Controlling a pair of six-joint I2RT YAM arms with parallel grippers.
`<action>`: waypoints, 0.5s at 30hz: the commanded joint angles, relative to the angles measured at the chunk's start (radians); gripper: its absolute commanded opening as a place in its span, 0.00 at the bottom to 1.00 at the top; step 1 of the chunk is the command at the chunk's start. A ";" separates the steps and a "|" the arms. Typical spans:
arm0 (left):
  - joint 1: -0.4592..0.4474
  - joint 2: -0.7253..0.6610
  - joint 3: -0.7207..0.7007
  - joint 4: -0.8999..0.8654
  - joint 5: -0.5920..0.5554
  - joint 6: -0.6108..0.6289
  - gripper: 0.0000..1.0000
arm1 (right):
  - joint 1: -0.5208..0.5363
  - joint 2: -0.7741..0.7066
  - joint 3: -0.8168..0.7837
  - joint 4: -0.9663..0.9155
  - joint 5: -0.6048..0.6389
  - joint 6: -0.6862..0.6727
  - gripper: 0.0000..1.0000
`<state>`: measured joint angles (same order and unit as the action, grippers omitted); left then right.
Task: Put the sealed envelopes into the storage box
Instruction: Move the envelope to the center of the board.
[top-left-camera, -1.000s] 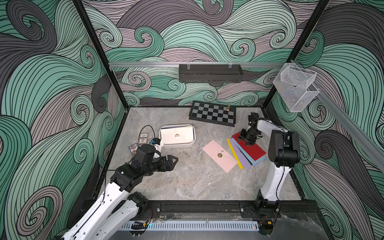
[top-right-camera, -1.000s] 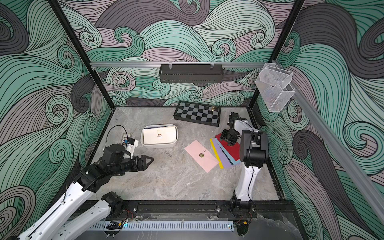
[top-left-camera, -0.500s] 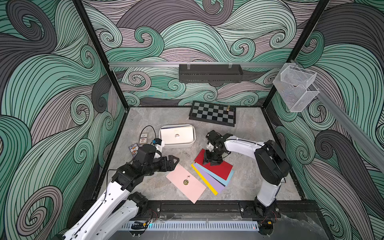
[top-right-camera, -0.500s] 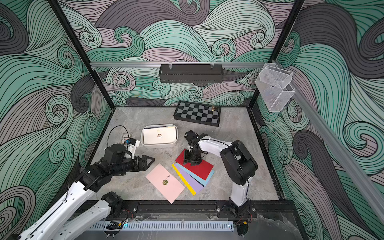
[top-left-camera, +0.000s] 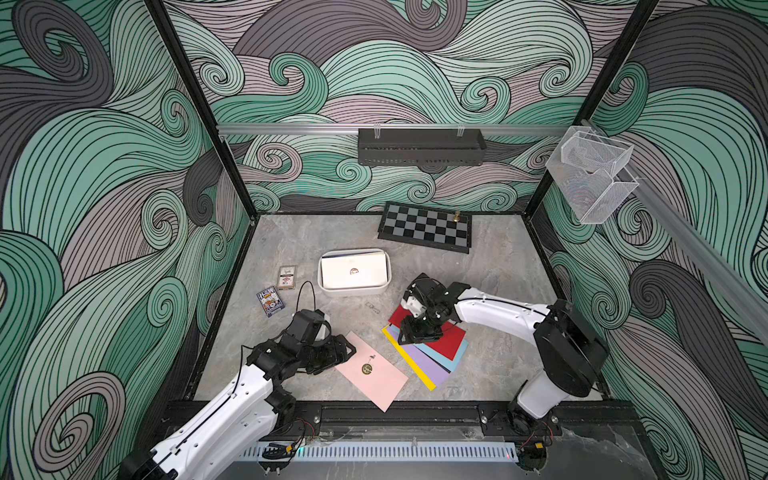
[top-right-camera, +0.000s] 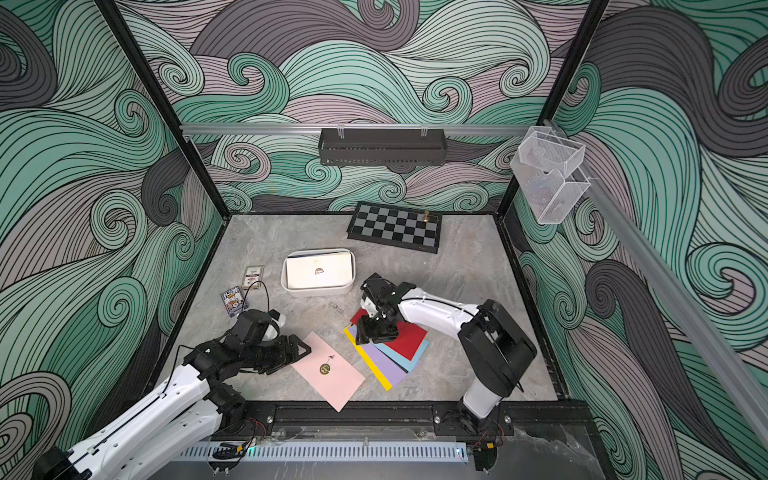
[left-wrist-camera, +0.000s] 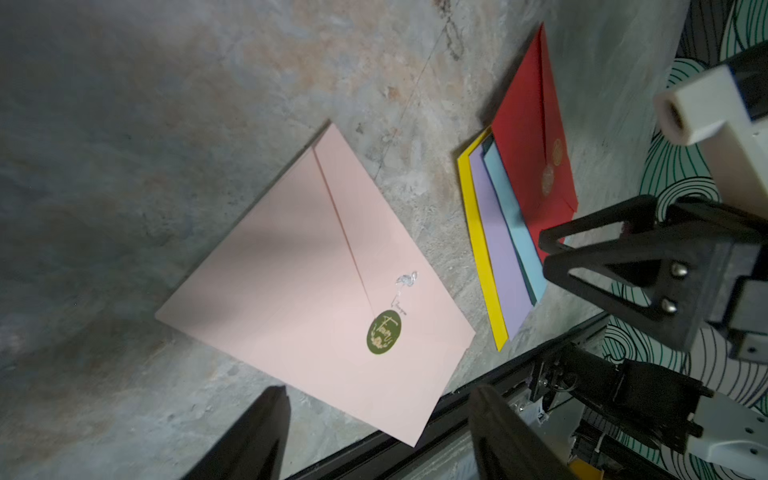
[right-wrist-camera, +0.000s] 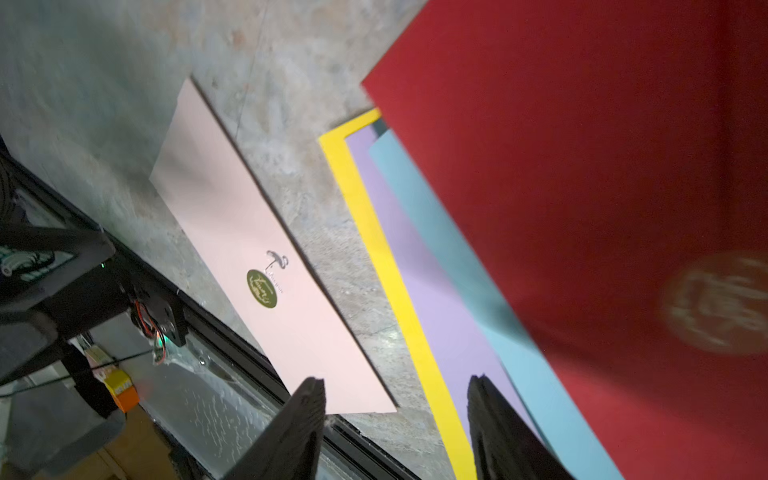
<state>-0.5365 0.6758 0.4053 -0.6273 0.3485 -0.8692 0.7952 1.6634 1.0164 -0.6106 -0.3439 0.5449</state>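
Left wrist view: left gripper (left-wrist-camera: 378, 390) with jaws apart, lined up on the near edge of the pink envelope (left-wrist-camera: 316, 291), nothing clamped. Moved within the last second from mid-surface to the front edge, so probably next for pickup. Behind it, near the centre, the storage box (top-left-camera: 320, 276), white envelope (top-left-camera: 353, 272) lying on top inside. Further right, right gripper (top-left-camera: 409, 332), jaws apart, low over the fanned stack of envelopes (top-left-camera: 446, 343), dragged in from the right edge and now nearer the box.

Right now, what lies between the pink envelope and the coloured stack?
Nothing: bare table separates the pink envelope from the coloured stack, clearest in the left wrist view.
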 joint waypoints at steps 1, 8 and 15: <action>-0.045 -0.083 -0.009 -0.061 -0.001 -0.112 0.68 | 0.056 0.059 0.032 0.070 -0.035 -0.010 0.60; -0.128 -0.175 -0.135 -0.071 0.030 -0.239 0.65 | 0.123 0.190 0.080 0.108 -0.059 -0.013 0.60; -0.187 -0.038 -0.224 0.182 0.046 -0.310 0.65 | 0.129 0.213 0.051 0.122 -0.050 -0.003 0.60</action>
<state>-0.7109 0.5686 0.2050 -0.5652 0.3874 -1.1297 0.9199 1.8454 1.0927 -0.4942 -0.4046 0.5381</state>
